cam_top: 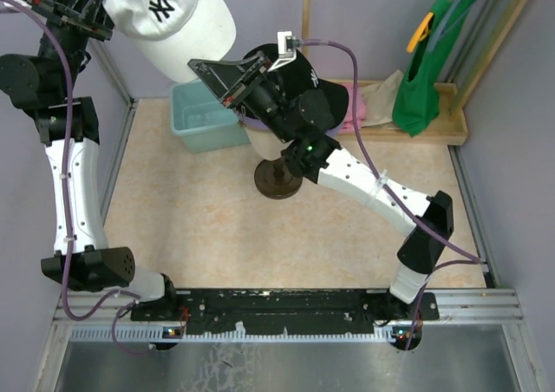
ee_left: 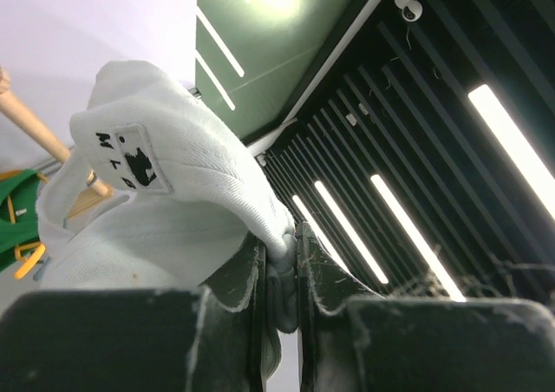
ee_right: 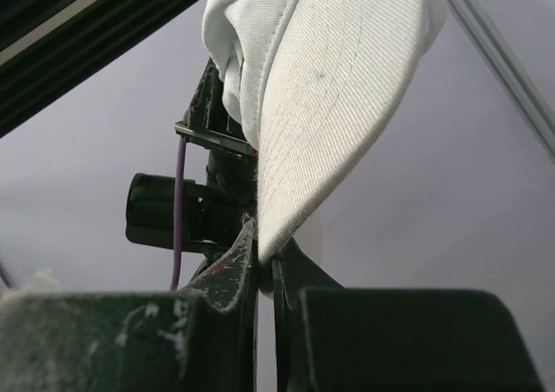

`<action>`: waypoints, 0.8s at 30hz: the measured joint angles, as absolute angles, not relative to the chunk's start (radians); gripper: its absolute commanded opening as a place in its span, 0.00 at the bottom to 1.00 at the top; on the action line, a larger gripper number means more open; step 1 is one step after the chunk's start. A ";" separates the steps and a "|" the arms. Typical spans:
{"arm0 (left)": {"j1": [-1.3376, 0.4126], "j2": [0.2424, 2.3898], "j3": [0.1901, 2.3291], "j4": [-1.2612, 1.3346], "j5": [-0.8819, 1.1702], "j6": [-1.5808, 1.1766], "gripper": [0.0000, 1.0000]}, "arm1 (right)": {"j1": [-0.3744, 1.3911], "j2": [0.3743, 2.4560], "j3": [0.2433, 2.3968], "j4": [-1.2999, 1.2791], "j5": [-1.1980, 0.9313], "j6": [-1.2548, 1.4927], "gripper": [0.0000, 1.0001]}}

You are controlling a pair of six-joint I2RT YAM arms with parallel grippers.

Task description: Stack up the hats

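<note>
Top external view: the white fabric baseball cap (cam_top: 173, 15) with a dark stitched logo hangs in the air, stretched between the two arms and well above the table (cam_top: 208, 227). The left gripper (cam_top: 102, 23) takes it at its left side, and the right gripper (cam_top: 208, 69) meets it at its lower right edge.

In the left wrist view the left gripper (ee_left: 279, 266) is almost closed. A fold of the white cap (ee_left: 173, 192) is pinched between its fingers, and the rest billows up and to the left of them.

In the right wrist view the right gripper (ee_right: 264, 266) is just as narrow, clamped on the edge of the cap's curved brim. The cap (ee_right: 338, 88) rises straight above the fingers.

Just below the right gripper sits a teal plastic bin (cam_top: 204, 119). Behind that gripper, a black cap (cam_top: 328, 97) with a white logo is partly hidden under the arm's wrist. A sliver of purple fabric (cam_top: 258, 125) shows beside the arm, above a dark round base (cam_top: 277, 179).
</note>
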State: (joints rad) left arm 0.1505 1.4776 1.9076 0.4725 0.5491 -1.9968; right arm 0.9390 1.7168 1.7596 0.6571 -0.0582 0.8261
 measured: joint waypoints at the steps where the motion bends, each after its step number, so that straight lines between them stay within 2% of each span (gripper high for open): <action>1: 0.150 1.465 1.881 0.476 0.548 -1.993 0.00 | 0.937 1.703 1.745 0.648 -0.054 0.821 0.00; 10: 0.135 1.423 1.800 0.493 0.589 -1.927 0.00 | 0.878 1.507 1.608 0.561 -0.043 0.805 0.01; 16: 0.122 1.414 1.801 0.490 0.627 -1.882 0.00 | 0.846 1.459 1.591 0.530 -0.047 0.813 0.00; 17: 0.122 1.414 1.802 0.489 0.628 -1.877 0.03 | 0.841 1.459 1.591 0.525 -0.049 0.817 0.00; 18: 0.122 1.414 1.804 0.487 0.630 -1.869 0.11 | 0.837 1.459 1.591 0.516 -0.051 0.825 0.00; 20: 0.122 1.423 1.819 0.482 0.643 -1.850 0.35 | 0.825 1.460 1.600 0.485 -0.062 0.848 0.00; 21: 0.122 1.434 1.837 0.480 0.651 -1.835 0.44 | 0.814 1.465 1.628 0.442 -0.074 0.865 0.00; 24: 0.132 1.486 1.903 0.484 0.666 -1.771 0.53 | 0.764 1.488 1.759 0.301 -0.106 0.914 0.00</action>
State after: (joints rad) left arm 0.1322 1.4860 1.9034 0.4843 0.6662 -1.7710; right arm 0.7635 1.4876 1.7588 0.3008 -0.1062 0.9142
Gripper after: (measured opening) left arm 0.464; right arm 0.041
